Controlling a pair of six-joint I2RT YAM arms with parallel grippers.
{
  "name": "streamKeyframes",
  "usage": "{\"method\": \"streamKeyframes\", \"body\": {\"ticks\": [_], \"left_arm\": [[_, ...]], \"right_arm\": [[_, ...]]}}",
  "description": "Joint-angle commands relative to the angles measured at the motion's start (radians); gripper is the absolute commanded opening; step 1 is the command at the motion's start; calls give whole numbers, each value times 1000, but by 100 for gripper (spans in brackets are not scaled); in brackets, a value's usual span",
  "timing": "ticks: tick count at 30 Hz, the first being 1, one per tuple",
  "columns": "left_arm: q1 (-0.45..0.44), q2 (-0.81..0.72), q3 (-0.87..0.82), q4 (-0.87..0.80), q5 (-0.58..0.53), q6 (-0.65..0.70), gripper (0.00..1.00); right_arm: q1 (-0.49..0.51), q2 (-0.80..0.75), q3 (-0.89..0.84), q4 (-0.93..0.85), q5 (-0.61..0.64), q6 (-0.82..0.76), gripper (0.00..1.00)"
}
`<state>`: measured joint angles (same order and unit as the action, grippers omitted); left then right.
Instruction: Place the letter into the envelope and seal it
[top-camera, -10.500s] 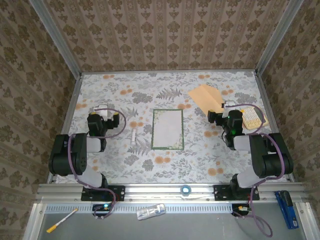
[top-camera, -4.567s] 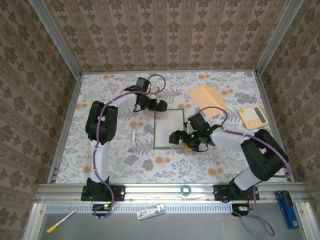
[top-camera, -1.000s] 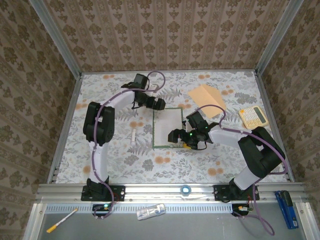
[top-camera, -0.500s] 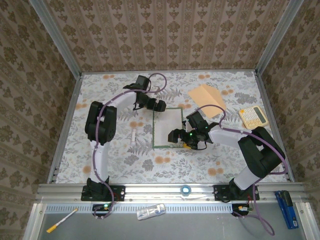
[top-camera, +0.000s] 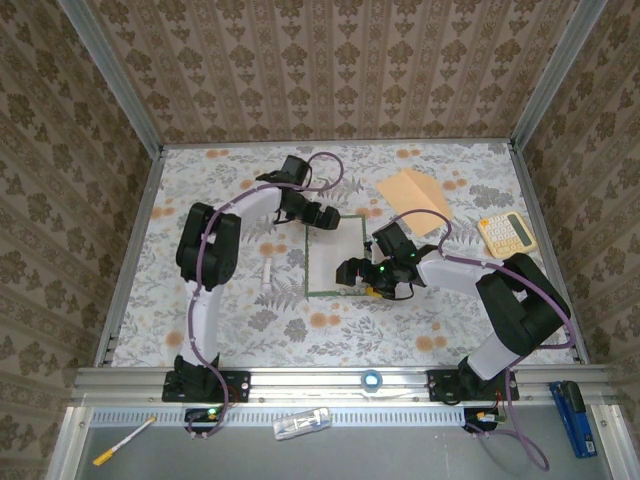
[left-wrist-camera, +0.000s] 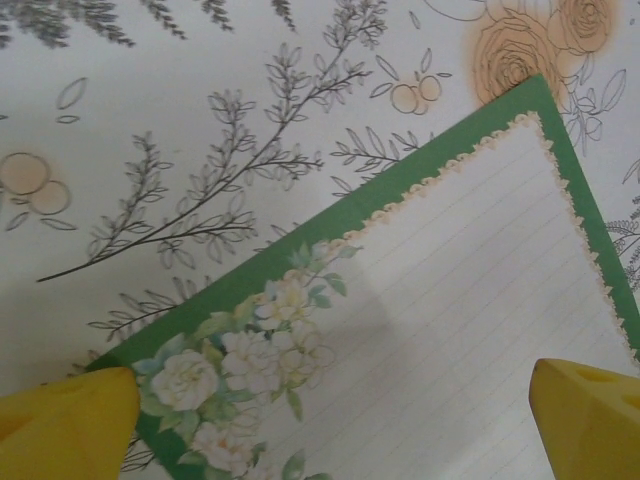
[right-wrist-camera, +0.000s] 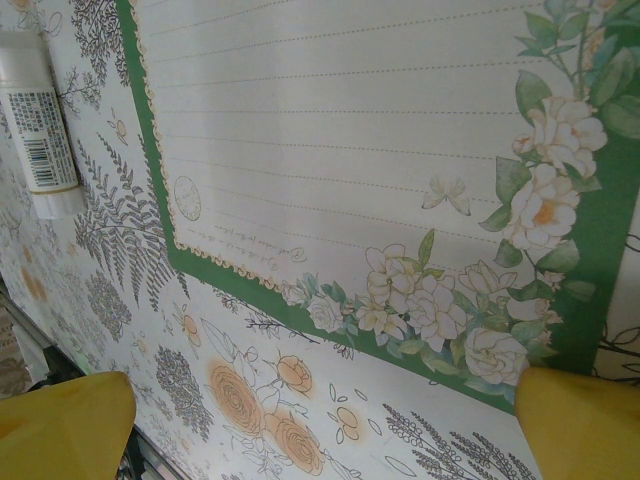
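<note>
The letter (top-camera: 335, 258) lies flat mid-table, whitish with a green border. My left gripper (top-camera: 326, 218) hovers open over its far left corner. In the left wrist view the yellow fingertips (left-wrist-camera: 66, 428) straddle that flowered corner of the letter (left-wrist-camera: 470, 330), and nothing sits between them. My right gripper (top-camera: 353, 275) is open at the letter's near right corner. The right wrist view has the letter (right-wrist-camera: 350, 130) ahead of the wide-apart fingertips (right-wrist-camera: 585, 425). The tan envelope (top-camera: 412, 198) lies at the back right, apart from both grippers.
A white glue stick (top-camera: 268, 274) lies left of the letter and shows in the right wrist view as a glue stick (right-wrist-camera: 38, 130). A pale yellow calculator (top-camera: 505, 233) sits at the right edge. A tape roll (top-camera: 371, 380) and a blue tool (top-camera: 572, 418) rest by the front rail.
My left gripper has slid right and slightly nearer, onto the letter's far left corner. The right gripper has moved to the near right corner. Both remain open.
</note>
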<state>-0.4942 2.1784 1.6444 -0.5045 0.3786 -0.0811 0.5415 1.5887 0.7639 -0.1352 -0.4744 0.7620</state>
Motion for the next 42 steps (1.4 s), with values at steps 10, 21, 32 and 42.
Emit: {"method": "streamKeyframes", "body": {"ticks": [10, 21, 32, 42], "left_arm": [[-1, 10, 29, -5, -32, 28, 100], [3, 7, 24, 9, -67, 20, 100], [6, 4, -3, 46, -93, -4, 100], [6, 21, -22, 53, -87, -13, 100]], "right_arm": [[-5, 2, -14, -38, 43, -17, 100], [-5, 6, -14, -35, 43, -16, 100], [-5, -1, -20, -38, 47, -16, 100], [-5, -3, -23, -37, 49, -15, 100]]}}
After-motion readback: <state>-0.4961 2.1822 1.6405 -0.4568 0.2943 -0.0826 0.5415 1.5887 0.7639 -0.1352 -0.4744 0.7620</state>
